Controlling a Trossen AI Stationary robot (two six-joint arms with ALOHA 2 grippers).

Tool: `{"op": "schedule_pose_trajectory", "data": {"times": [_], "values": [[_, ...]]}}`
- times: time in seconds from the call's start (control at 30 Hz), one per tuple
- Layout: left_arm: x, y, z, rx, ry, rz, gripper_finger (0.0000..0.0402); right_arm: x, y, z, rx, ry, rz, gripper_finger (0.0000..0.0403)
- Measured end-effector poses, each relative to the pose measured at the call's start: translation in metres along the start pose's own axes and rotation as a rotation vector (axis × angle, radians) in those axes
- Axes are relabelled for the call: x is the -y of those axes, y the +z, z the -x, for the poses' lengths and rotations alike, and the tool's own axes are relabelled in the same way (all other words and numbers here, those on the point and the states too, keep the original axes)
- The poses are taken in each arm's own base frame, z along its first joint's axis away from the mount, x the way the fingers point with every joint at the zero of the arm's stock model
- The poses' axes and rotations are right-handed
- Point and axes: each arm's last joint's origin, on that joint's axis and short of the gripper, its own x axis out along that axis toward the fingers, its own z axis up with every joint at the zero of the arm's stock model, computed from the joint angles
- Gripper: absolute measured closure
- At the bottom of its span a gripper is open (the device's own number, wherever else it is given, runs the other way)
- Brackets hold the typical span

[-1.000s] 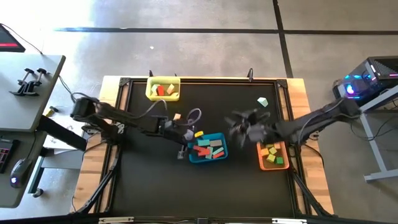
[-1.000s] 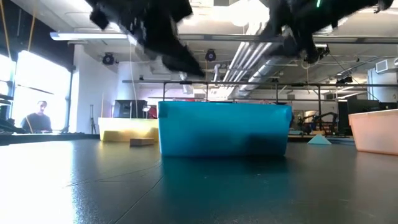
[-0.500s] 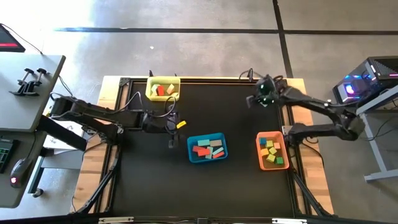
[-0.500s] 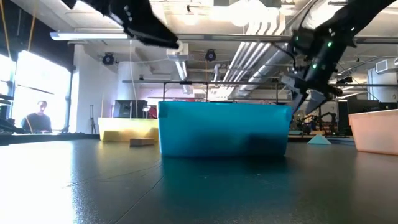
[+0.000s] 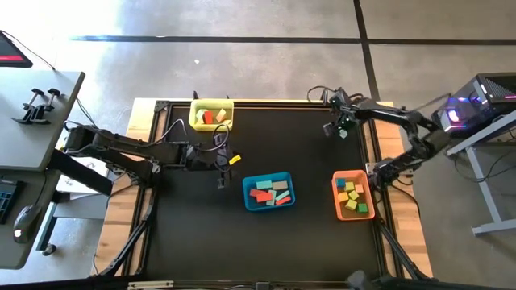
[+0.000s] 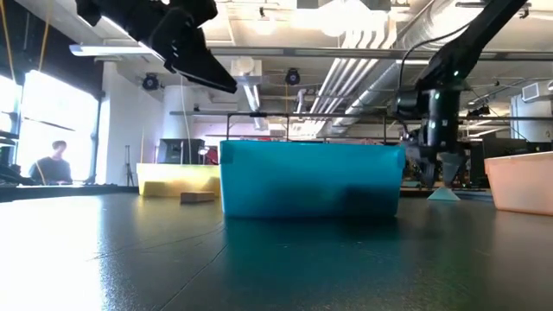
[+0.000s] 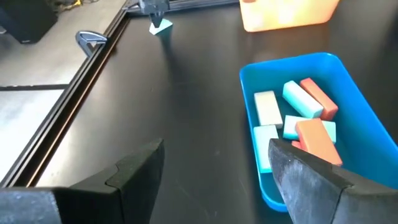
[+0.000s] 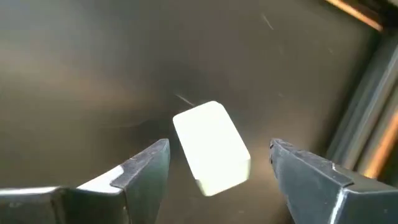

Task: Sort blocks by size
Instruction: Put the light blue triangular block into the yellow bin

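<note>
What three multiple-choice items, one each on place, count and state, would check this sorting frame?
1. Where is the right gripper?
A. over the blue tray
B. above the pale green block near the table's far right corner
C. inside the orange tray

2. How many trays stand on the table?
A. two
B. three
C. four

3. How do the right gripper's fingers stand?
A. shut on the block
B. open, either side of the block
C. shut, empty

Key: 1 B, the high view puts it over the pale green block. 2 B, yellow tray, blue tray and orange tray. 3 B, the right wrist view shows gaps beside the block.
</note>
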Motion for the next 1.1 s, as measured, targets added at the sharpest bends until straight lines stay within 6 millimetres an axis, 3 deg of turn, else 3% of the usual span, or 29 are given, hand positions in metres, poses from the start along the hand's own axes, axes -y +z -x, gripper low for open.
{"op": "schedule_pose_trajectory", "data": {"times": [0.2, 0.63, 0.87, 1.1], "values": [[0.000, -0.001, 0.000, -0.012, -0.005, -0.003, 0.0126, -0.011, -0.002, -0.010, -0.052, -0.087, 0.071, 0.0158], [0.001, -0.003, 0.000, -0.031, -0.011, 0.006, 0.0126, -0.014, -0.004, -0.010, -0.076, -0.051, 0.103, 0.0310], [0.001, -0.004, 0.000, -0.036, -0.011, 0.005, 0.0126, -0.039, -0.010, -0.004, -0.065, 0.005, 0.210, 0.0384], [0.001, -0.003, 0.000, -0.034, -0.011, 0.006, 0.0126, -0.056, -0.013, 0.006, -0.069, 0.049, 0.313, 0.0394]]}}
